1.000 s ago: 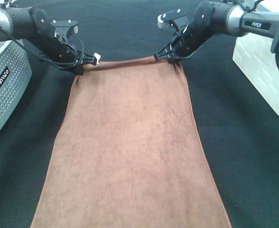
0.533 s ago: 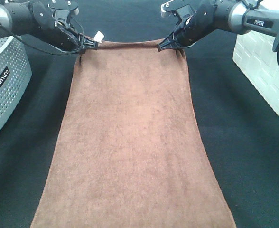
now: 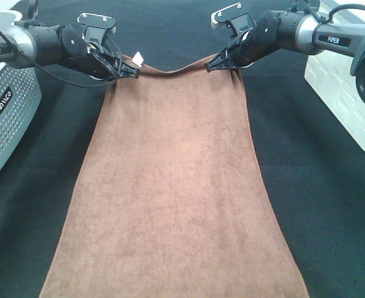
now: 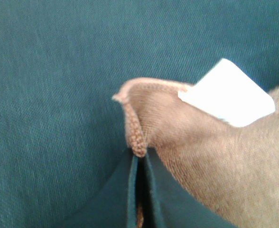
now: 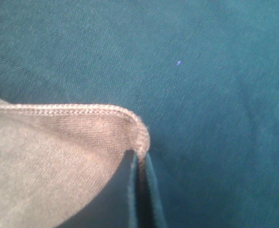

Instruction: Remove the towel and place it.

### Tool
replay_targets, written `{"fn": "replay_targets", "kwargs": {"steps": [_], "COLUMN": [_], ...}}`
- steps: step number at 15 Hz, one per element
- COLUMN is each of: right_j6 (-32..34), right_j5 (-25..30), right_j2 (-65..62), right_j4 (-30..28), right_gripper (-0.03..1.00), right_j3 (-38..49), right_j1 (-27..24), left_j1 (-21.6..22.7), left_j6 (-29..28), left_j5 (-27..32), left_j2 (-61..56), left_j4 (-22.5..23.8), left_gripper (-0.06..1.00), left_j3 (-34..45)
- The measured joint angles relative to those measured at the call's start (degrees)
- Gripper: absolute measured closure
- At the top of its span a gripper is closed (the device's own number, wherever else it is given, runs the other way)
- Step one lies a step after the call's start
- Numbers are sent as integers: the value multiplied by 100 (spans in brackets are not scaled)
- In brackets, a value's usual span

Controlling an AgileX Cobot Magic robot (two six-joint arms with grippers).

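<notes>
— Towel (image 3: 173, 186) first: where is it lying?

— It is stretching long and brown down the middle of the dark counter (image 3: 319, 186), its near end running out of the exterior view at the bottom. Its far edge is sagging slightly in the middle between two raised corners.

— Who is holding those corners?

— The left tool (image 3: 135, 72) is pinching the far left corner, pressed together on the cloth. The wrist view on that side is showing the stitched hem (image 4: 135, 133) caught between the two dark fingers (image 4: 116, 199), with the white tag (image 4: 229, 95) sticking out just beside the grip.

— And the other side?

— The right tool (image 3: 210, 66) is pinching the far right corner in the same way, closed on the fabric. Its wrist view is showing the rounded hemmed corner (image 5: 139, 135) disappearing between the narrow fingers (image 5: 151, 199), with the teal-looking cloth of the counter behind.

— Is the rest of the towel lifting off?

— Only the far edge is looking raised; the main body is lying flat and smooth on the counter.

— What is standing around it?

— A grey perforated box (image 3: 5, 112) is sitting at the left edge, and a white brick-patterned container (image 3: 350, 93) at the right. Both are well apart from the towel. The two black arms are reaching in from the far corners toward each other.
</notes>
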Motion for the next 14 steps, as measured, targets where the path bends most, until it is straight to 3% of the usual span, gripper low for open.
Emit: {"fn": "replay_targets", "kwargs": {"steps": [14], "right_j6": [74], "right_j5": [-636], "right_j2": [539], "right_j4": [332], "right_gripper": [97], "right_j3": [0], "right_j1": [-63], "left_j1": [-11], "left_j6": [0], "left_j5": [-882], "left_j2": [476], "left_j4": [57], "left_gripper": [94], "left_j3": [0]}}
